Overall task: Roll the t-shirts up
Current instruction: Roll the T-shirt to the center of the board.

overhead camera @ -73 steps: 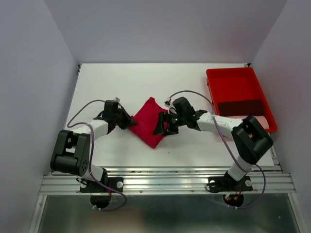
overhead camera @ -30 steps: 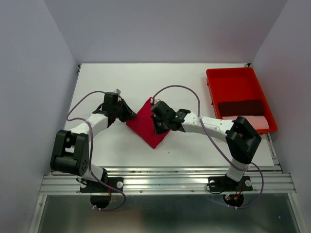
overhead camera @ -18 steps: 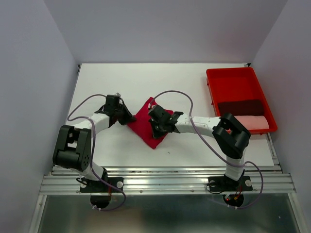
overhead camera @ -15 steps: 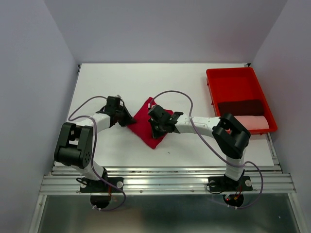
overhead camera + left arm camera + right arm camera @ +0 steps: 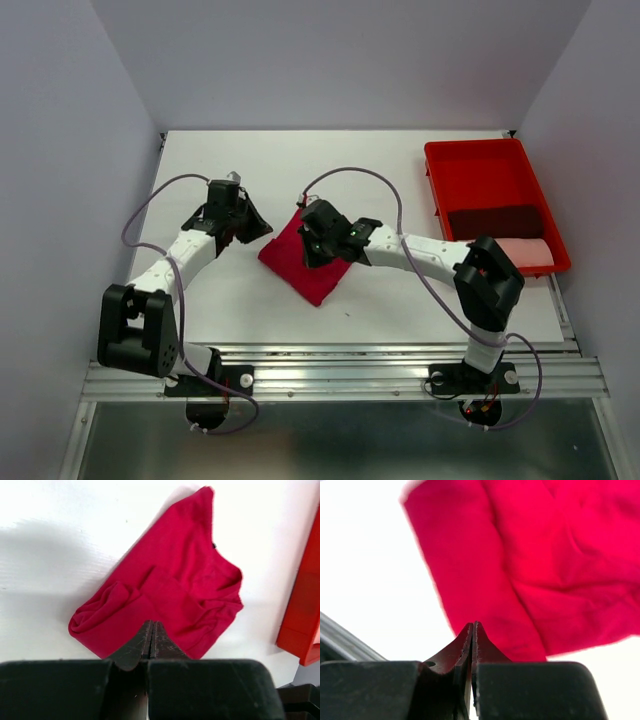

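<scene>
A crimson-red t-shirt (image 5: 300, 268) lies folded and bunched in a rough diamond on the white table (image 5: 380, 165). My left gripper (image 5: 260, 230) is shut with nothing in it, just off the shirt's upper left edge. In the left wrist view its closed tips (image 5: 151, 626) point at the red t-shirt (image 5: 175, 585). My right gripper (image 5: 312, 252) hovers over the shirt's top right part. It is shut, and the right wrist view shows no cloth between its tips (image 5: 472, 626), which sit by the edge of the red t-shirt (image 5: 550, 560).
A glossy red tray (image 5: 470, 165) stands at the right of the table and shows at the edge of the left wrist view (image 5: 306, 610). In it lie a dark maroon t-shirt (image 5: 497, 220) and a pale pink one (image 5: 527, 252).
The left gripper has drawn back up and to the left, off the shirt. The right gripper has shifted left and up over the shirt. The shirt's upper right part is now more gathered.
</scene>
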Available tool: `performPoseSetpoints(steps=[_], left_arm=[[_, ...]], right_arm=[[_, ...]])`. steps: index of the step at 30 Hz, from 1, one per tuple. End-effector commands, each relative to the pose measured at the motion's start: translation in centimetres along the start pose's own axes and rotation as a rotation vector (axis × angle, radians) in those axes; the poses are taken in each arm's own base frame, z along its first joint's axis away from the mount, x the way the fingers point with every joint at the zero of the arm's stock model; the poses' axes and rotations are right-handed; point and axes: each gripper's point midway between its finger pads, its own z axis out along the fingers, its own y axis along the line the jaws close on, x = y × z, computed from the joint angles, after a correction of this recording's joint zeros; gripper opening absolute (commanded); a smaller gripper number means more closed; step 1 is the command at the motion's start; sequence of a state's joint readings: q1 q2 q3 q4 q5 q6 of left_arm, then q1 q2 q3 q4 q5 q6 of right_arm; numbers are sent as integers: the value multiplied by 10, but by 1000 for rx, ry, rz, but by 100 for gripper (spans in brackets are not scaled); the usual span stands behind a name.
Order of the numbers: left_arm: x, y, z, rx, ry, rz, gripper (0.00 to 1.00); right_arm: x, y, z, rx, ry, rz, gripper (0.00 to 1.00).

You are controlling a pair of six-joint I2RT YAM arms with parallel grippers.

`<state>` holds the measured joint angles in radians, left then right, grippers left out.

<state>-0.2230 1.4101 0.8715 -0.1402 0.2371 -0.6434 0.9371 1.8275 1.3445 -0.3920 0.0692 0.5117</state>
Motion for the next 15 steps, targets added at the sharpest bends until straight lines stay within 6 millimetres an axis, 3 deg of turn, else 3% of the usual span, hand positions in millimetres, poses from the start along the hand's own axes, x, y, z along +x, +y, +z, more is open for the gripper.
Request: performPoseSetpoints(steps=[1, 6, 10, 13, 15], left_arm=[[-20, -12, -28, -8, -73, 27, 0], [-28, -6, -47, -37, -115, 12, 0], [-27, 5, -59, -59, -128, -4, 0], [-24, 11, -67, -64, -140, -14, 0], [-20, 14, -72, -64, -144, -17, 2]], right_arm=[[-20, 25, 9, -73, -36, -8, 3], [8, 14, 54, -36, 47, -4, 3], [18, -6, 72, 56, 60, -15, 2], [8, 0, 62, 40, 43, -24, 3], [-8, 9, 42, 8, 3, -32, 3]])
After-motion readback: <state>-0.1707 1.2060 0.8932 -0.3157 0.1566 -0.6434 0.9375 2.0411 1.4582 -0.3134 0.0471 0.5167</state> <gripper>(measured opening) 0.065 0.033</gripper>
